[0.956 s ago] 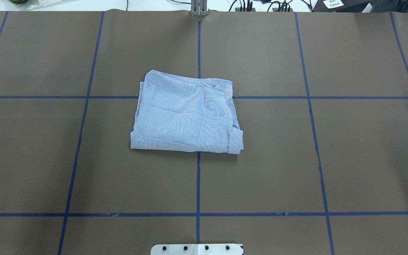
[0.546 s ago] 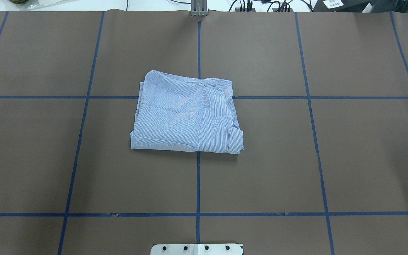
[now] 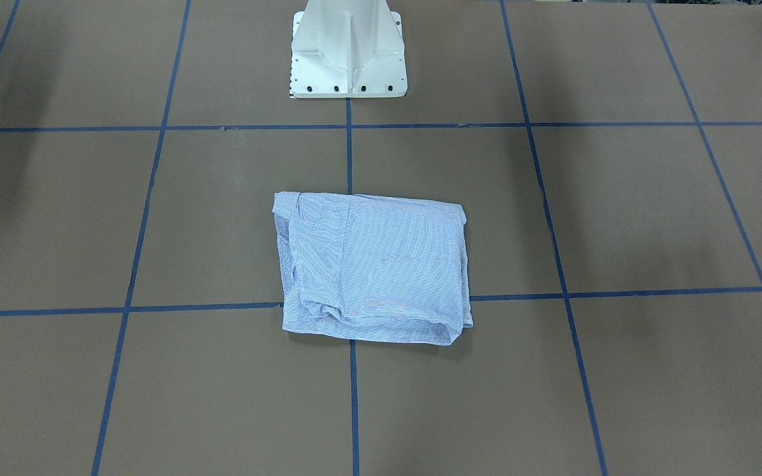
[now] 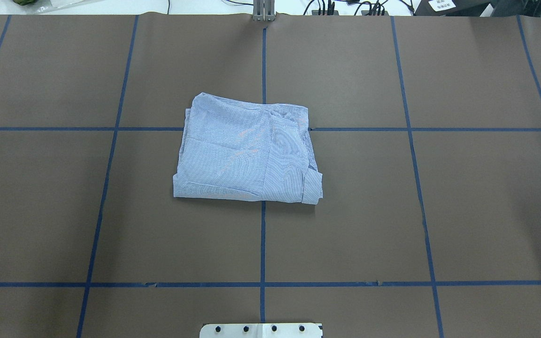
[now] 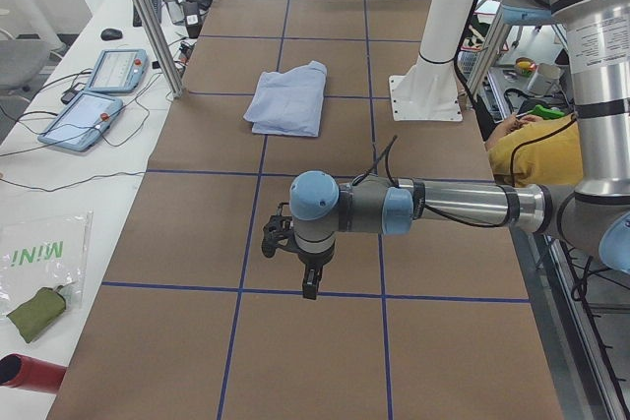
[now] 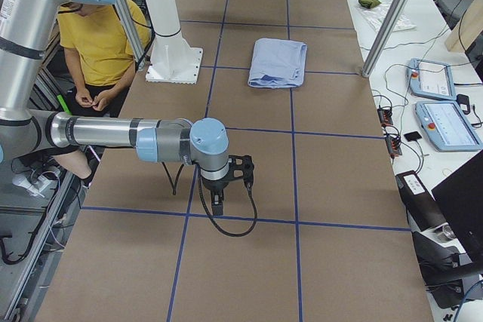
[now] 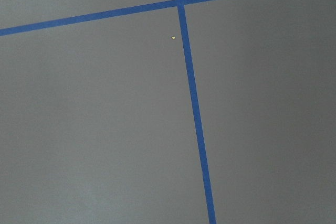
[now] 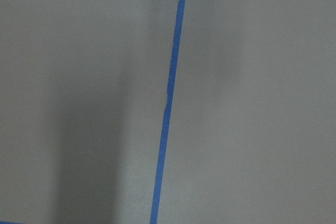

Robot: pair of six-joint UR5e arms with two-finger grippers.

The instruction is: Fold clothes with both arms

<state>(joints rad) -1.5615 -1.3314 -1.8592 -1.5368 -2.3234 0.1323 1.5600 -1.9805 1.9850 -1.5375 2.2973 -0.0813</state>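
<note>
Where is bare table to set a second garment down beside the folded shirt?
Bare brown table borders the folded shirt on every side, out to the blue tape lines and beyond. The only other fixture is the white pedestal base, centred at the robot's edge. Nowhere is crowded.

The striped shirt [image 4: 247, 150] lay folded into a compact, roughly square bundle at the table's middle, flat on the brown surface, straddling a crossing of blue tape lines. Light blue and white fine stripes showed across its top. A narrower folded strip ran along its right side in the overhead view, with slightly rumpled layered edges there.
</note>
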